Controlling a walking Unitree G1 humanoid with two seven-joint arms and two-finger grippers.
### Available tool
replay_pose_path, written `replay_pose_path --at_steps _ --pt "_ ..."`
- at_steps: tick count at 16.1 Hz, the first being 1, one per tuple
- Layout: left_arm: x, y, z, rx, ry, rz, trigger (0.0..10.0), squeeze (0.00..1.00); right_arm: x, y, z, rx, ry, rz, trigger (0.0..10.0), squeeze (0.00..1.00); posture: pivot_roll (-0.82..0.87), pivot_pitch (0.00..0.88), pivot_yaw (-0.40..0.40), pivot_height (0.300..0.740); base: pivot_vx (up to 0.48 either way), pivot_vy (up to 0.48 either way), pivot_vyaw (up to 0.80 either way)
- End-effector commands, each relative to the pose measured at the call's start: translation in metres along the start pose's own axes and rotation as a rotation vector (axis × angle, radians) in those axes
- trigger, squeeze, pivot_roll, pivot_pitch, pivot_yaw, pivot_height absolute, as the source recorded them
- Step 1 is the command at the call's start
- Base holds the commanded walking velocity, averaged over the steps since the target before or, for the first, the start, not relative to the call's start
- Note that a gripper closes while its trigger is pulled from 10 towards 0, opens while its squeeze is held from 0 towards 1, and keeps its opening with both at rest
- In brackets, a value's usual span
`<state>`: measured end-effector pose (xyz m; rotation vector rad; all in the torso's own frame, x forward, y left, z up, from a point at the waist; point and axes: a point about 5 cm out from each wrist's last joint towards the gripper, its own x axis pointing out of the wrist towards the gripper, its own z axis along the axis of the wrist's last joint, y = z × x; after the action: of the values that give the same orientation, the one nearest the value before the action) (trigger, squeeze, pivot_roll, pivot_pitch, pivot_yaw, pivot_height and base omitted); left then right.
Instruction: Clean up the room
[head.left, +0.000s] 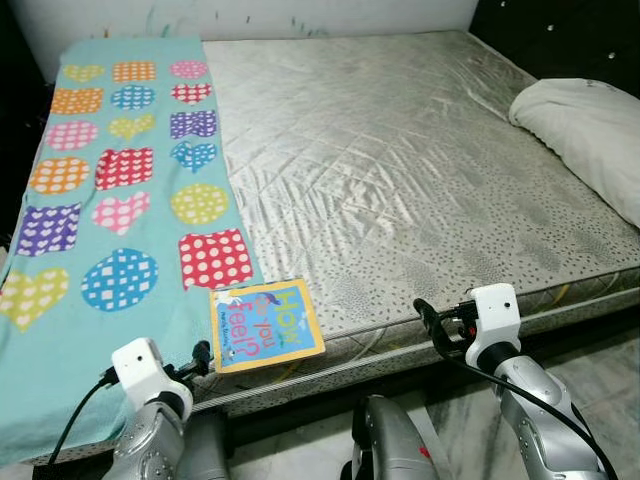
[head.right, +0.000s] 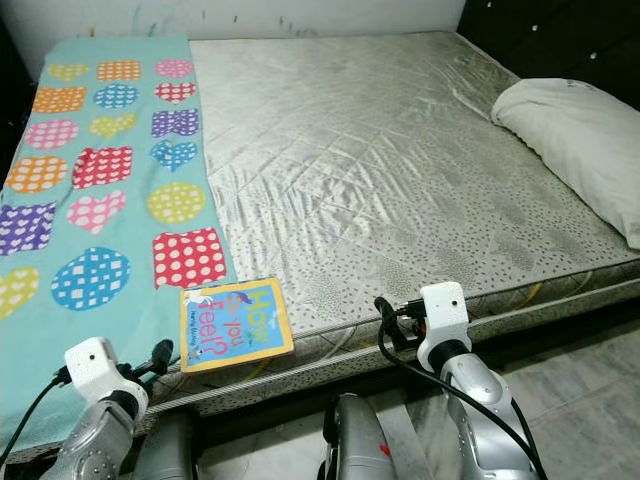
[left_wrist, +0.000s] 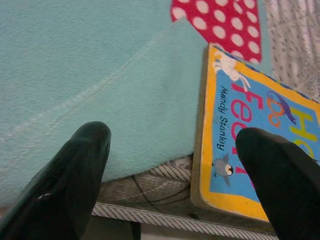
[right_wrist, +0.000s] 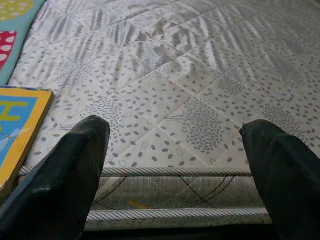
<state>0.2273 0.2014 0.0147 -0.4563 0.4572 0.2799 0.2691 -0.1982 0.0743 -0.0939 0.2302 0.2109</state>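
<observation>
Book (head.left: 266, 325): lower centre, flat at the mattress (head.left: 400, 180) edge, touching the blanket (head.left: 120, 200).
Left gripper (left_wrist: 172, 165): fingers apart, empty, just beside the book.
Right gripper (right_wrist: 172, 170): fingers apart, empty, at the mattress edge.

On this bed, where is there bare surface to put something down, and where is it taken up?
The widest free patch is the silver quilted mattress, between the turquoise patterned blanket and the white pillow. The near edge before the open right end effector is bare too. It is crowded at the near left, where the yellow-bordered children's book lies beside the open left end effector.
</observation>
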Motion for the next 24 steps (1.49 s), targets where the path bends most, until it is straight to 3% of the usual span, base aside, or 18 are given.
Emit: replay_pose_path --at_steps 1,8,14,16,19,24 --pt "0.001 -0.001 -0.002 0.000 0.011 0.002 10.0 0.00 -0.001 -0.003 0.004 0.014 -0.016 -0.011 10.0 0.00 -0.17 0.114 -0.067 0.586 0.000 0.000 0.00" --pt "0.006 -0.001 0.008 0.011 -0.008 -0.008 10.0 0.00 0.008 0.009 0.005 0.059 -0.043 0.000 10.0 0.00 -0.14 0.090 -0.045 0.509 0.000 0.000 0.00" --pt "0.007 -0.001 0.035 0.036 -0.168 0.037 10.0 0.00 0.010 0.003 0.004 0.050 -0.042 -0.017 10.0 0.00 -0.14 0.075 -0.042 0.509 0.000 0.000 0.00" --pt "0.004 -0.004 0.050 0.091 -0.238 0.030 10.0 0.00 0.012 0.003 0.004 0.049 -0.041 -0.019 10.0 0.00 -0.14 0.072 -0.040 0.509 0.000 0.000 0.00" --pt "0.009 0.000 0.051 0.050 -0.218 0.020 10.0 0.00 0.012 0.005 0.002 0.050 -0.043 -0.016 10.0 0.00 -0.14 0.072 -0.037 0.509 0.000 0.000 0.00" --pt "0.011 -0.008 0.057 0.069 -0.246 -0.053 10.0 0.00 0.010 0.004 -0.001 0.047 -0.042 -0.021 10.0 0.00 -0.14 0.074 -0.032 0.509 0.000 0.000 0.00"
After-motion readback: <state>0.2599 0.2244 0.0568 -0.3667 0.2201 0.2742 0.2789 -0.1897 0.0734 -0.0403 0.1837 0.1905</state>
